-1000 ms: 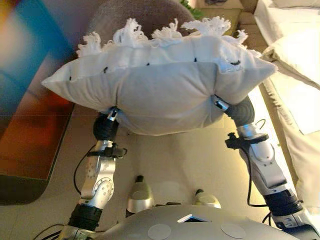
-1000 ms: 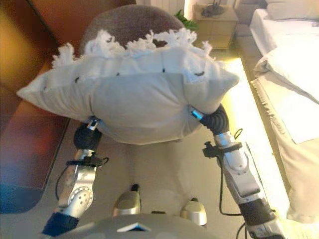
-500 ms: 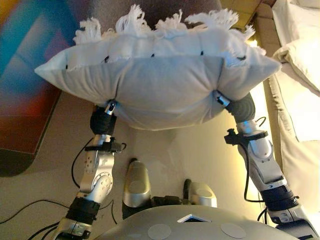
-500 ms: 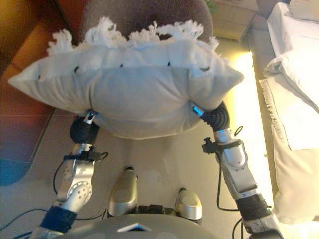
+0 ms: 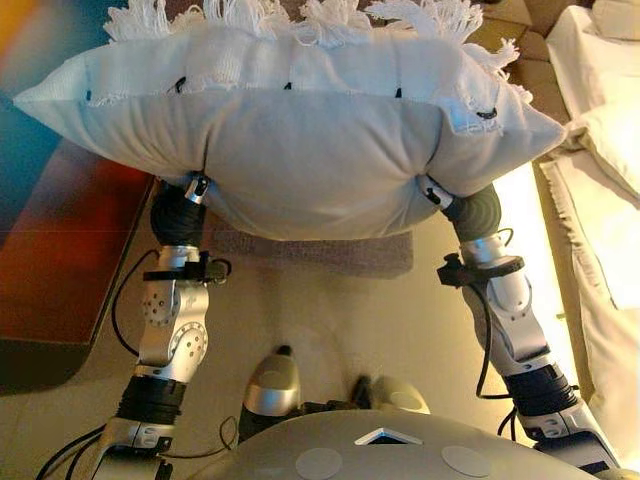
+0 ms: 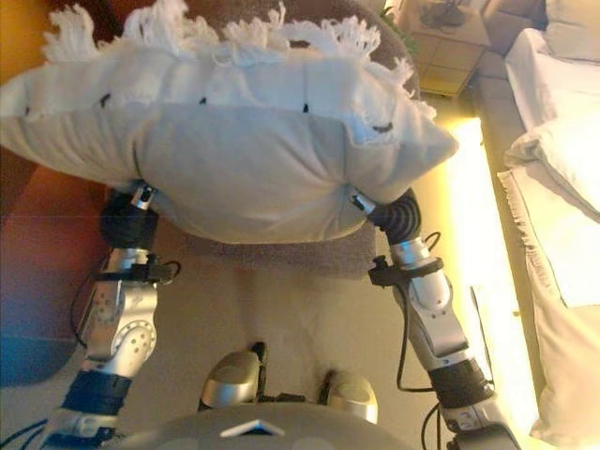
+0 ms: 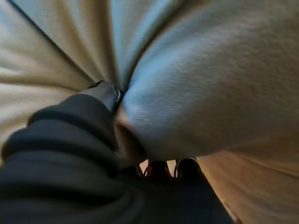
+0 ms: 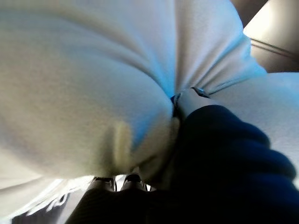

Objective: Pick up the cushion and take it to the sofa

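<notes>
You're holding the white cushion (image 5: 300, 120) up off the floor, long axis lying left to right, tasselled edge away from you. Both the left hand (image 5: 192, 190) and right hand (image 5: 440, 195) grip its near side — fingers buried. A grey-brown seat (image 5: 330, 252) lies under it; white bedding (image 6: 562, 169) stands right.
</notes>
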`<state>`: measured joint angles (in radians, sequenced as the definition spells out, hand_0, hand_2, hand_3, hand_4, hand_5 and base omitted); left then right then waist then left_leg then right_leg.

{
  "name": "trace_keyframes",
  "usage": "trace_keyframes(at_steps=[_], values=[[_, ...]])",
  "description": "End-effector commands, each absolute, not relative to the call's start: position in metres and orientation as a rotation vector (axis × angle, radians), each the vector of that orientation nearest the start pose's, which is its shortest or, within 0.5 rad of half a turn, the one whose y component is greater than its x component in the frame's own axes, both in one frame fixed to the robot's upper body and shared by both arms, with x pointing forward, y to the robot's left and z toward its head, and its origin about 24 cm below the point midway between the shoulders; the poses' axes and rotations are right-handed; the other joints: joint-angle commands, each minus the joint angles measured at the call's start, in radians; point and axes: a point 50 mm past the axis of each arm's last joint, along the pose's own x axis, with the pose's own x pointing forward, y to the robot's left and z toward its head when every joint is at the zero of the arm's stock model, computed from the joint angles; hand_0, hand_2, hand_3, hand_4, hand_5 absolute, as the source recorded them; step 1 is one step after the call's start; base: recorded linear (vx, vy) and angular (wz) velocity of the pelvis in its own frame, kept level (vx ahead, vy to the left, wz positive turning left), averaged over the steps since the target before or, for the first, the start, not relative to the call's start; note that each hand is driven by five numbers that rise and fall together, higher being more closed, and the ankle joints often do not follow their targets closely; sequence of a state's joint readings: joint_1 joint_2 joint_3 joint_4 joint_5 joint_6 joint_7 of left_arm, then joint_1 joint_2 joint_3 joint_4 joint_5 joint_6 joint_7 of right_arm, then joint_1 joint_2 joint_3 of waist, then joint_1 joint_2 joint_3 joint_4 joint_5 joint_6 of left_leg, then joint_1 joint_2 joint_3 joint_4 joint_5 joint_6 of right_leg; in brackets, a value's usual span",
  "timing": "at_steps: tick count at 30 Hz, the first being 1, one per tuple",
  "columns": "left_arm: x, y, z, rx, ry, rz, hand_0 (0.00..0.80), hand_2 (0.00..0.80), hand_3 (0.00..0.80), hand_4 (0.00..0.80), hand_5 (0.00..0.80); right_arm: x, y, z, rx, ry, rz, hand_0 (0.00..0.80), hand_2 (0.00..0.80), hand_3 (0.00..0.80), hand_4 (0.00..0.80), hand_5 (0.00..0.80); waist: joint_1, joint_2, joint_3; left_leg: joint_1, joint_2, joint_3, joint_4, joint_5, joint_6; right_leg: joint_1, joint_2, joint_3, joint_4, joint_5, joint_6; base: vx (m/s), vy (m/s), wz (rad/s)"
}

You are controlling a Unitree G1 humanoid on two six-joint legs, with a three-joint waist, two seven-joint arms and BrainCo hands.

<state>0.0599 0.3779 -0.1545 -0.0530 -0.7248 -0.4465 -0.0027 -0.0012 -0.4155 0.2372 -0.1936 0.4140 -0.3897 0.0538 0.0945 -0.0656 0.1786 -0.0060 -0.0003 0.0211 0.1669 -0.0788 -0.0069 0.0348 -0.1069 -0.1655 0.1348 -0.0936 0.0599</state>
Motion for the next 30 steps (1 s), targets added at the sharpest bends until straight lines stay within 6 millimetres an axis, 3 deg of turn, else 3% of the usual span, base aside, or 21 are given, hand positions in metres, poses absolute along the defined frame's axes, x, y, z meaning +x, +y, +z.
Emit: trace_keyframes(at_steps=[1, 5, 7, 9, 11, 13, 15, 16, 18, 19, 20, 23, 26, 28, 30], values=[[0.231, 0.143, 0.129, -0.352, -0.611, -0.416, 0.8, 0.8, 0.8, 0.8, 0.8, 0.229, -0.134, 0.145, 0.043, -0.674, 0.465, 0.8, 0.8, 0.8, 0.8, 0.8, -0.037, 0.004, -0.07, -0.021, -0.083, -0.062, -0.054, -0.008, 0.012, -0.034, 0.03, 0.094, -0.172, 0.147, 0.046, 0.402, 0.011, 0.02], [0.232, 0.143, 0.126, -0.364, -0.585, -0.442, 0.8, 0.8, 0.8, 0.8, 0.8, 0.23, -0.137, 0.146, 0.05, -0.661, 0.434, 0.8, 0.8, 0.8, 0.8, 0.8, -0.088, 0.013, -0.062, 0.068, -0.08, -0.094, -0.076, -0.086, 0.037, -0.144, 0.006, 0.203, -0.213, 0.261, 0.09, 0.409, -0.061, 0.18], [0.232, 0.146, 0.125, -0.366, -0.581, -0.441, 0.8, 0.8, 0.8, 0.8, 0.8, 0.231, -0.14, 0.147, 0.046, -0.66, 0.43, 0.8, 0.8, 0.8, 0.8, 0.8, -0.102, 0.013, -0.059, 0.094, -0.076, -0.097, -0.062, -0.118, 0.047, -0.167, 0.004, 0.208, -0.194, 0.268, 0.09, 0.443, -0.091, 0.19], [0.232, 0.149, 0.125, -0.369, -0.581, -0.43, 0.8, 0.8, 0.8, 0.8, 0.8, 0.232, -0.143, 0.148, 0.045, -0.651, 0.435, 0.8, 0.8, 0.8, 0.8, 0.8, -0.106, 0.007, -0.066, 0.103, -0.072, -0.082, -0.025, -0.14, 0.05, -0.152, 0.006, 0.182, -0.188, 0.245, 0.081, 0.451, -0.095, 0.18], [0.231, 0.15, 0.123, -0.379, -0.581, -0.417, 0.8, 0.8, 0.8, 0.8, 0.8, 0.232, -0.147, 0.147, 0.036, -0.631, 0.451, 0.8, 0.8, 0.8, 0.8, 0.8, -0.12, 0.008, -0.08, 0.112, -0.049, -0.07, 0.04, -0.122, 0.034, -0.144, 0.02, 0.187, -0.171, 0.224, 0.058, 0.42, -0.083, 0.16], [0.232, 0.149, 0.123, -0.398, -0.569, -0.399, 0.8, 0.8, 0.8, 0.8, 0.8, 0.232, -0.148, 0.144, 0.027, -0.601, 0.459, 0.8, 0.8, 0.8, 0.8, 0.8, -0.135, 0.014, -0.099, 0.145, -0.004, -0.054, 0.072, -0.087, 0.004, -0.129, 0.041, 0.178, -0.149, 0.187, 0.025, 0.408, -0.096, 0.07], [0.232, 0.149, 0.124, -0.423, -0.569, -0.379, 0.8, 0.8, 0.8, 0.8, 0.8, 0.231, -0.148, 0.144, 0.023, -0.591, 0.485, 0.8, 0.8, 0.8, 0.8, 0.8, -0.142, 0.018, -0.115, 0.14, 0.053, -0.047, 0.22, 0.066, -0.045, -0.105, 0.067, 0.156, -0.134, 0.154, -0.013, 0.331, -0.159, 0.17], [0.23, 0.148, 0.126, -0.416, -0.589, -0.38, 0.8, 0.8, 0.8, 0.8, 0.8, 0.229, -0.148, 0.144, 0.015, -0.598, 0.501, 0.8, 0.8, 0.8, 0.8, 0.8, -0.138, 0.008, -0.112, 0.086, 0.055, -0.044, 0.366, 0.107, -0.049, -0.086, 0.068, 0.153, -0.132, 0.143, -0.033, 0.264, -0.186, 0.13], [0.228, 0.148, 0.123, -0.416, -0.592, -0.364, 0.8, 0.8, 0.8, 0.8, 0.8, 0.228, -0.148, 0.14, 0.007, -0.591, 0.51, 0.8, 0.8, 0.8, 0.8, 0.8, -0.125, -0.005, -0.101, -0.042, 0.041, -0.052, 0.58, 0.116, -0.032, -0.056, 0.072, 0.162, -0.117, 0.128, -0.058, 0.28, -0.178, -0.07], [0.228, 0.148, 0.12, -0.428, -0.568, -0.358, 0.8, 0.8, 0.8, 0.8, 0.8, 0.229, -0.148, 0.138, 0.007, -0.582, 0.498, 0.8, 0.8, 0.8, 0.8, 0.8, -0.113, -0.012, -0.092, -0.104, 0.032, -0.05, 0.608, 0.095, -0.017, -0.029, 0.073, 0.162, -0.11, 0.114, -0.063, 0.302, -0.133, -0.21], [0.229, 0.148, 0.117, -0.441, -0.546, -0.354, 0.8, 0.8, 0.8, 0.8, 0.8, 0.229, -0.148, 0.137, 0.012, -0.577, 0.483, 0.8, 0.8, 0.8, 0.8, 0.8, -0.104, -0.015, -0.084, -0.13, 0.03, -0.042, 0.59, 0.077, -0.008, -0.007, 0.073, 0.162, -0.109, 0.105, -0.062, 0.299, -0.06, -0.26], [0.225, 0.148, 0.114, -0.415, -0.547, -0.37, 0.8, 0.8, 0.8, 0.8, 0.8, 0.229, -0.148, 0.139, 0.038, -0.589, 0.466, 0.8, 0.8, 0.8, 0.8, 0.8, -0.082, -0.009, -0.066, -0.111, 0.009, -0.033, 0.253, 0.059, -0.006, 0.04, 0.07, 0.155, -0.129, 0.071, -0.034, 0.318, 0.073, -0.1], [0.226, 0.149, 0.114, -0.436, -0.54, -0.339, 0.8, 0.8, 0.8, 0.8, 0.8, 0.229, -0.145, 0.138, 0.033, -0.578, 0.469, 0.8, 0.8, 0.8, 0.8, 0.8, -0.056, 0.017, -0.042, -0.139, -0.023, -0.116, -0.041, 0.14, -0.037, 0.098, 0.088, 0.192, -0.159, 0.049, -0.023, 0.335, 0.181, 0.04], [0.224, 0.15, 0.114, -0.438, -0.547, -0.322, 0.8, 0.8, 0.8, 0.8, 0.8, 0.23, -0.142, 0.138, 0.032, -0.573, 0.472, 0.8, 0.8, 0.8, 0.8, 0.8, -0.035, 0.025, -0.032, -0.169, -0.03, -0.167, -0.12, 0.194, -0.051, 0.135, 0.094, 0.211, -0.172, 0.036, -0.022, 0.34, 0.186, 0.07], [0.223, 0.152, 0.113, -0.439, -0.562, -0.314, 0.8, 0.8, 0.8, 0.8, 0.8, 0.23, -0.143, 0.139, 0.017, -0.594, 0.477, 0.8, 0.8, 0.8, 0.8, 0.8, -0.022, 0.031, -0.025, -0.202, -0.027, -0.163, -0.121, 0.218, -0.062, 0.165, 0.092, 0.211, -0.17, 0.009, -0.022, 0.304, 0.214, -0.21]])
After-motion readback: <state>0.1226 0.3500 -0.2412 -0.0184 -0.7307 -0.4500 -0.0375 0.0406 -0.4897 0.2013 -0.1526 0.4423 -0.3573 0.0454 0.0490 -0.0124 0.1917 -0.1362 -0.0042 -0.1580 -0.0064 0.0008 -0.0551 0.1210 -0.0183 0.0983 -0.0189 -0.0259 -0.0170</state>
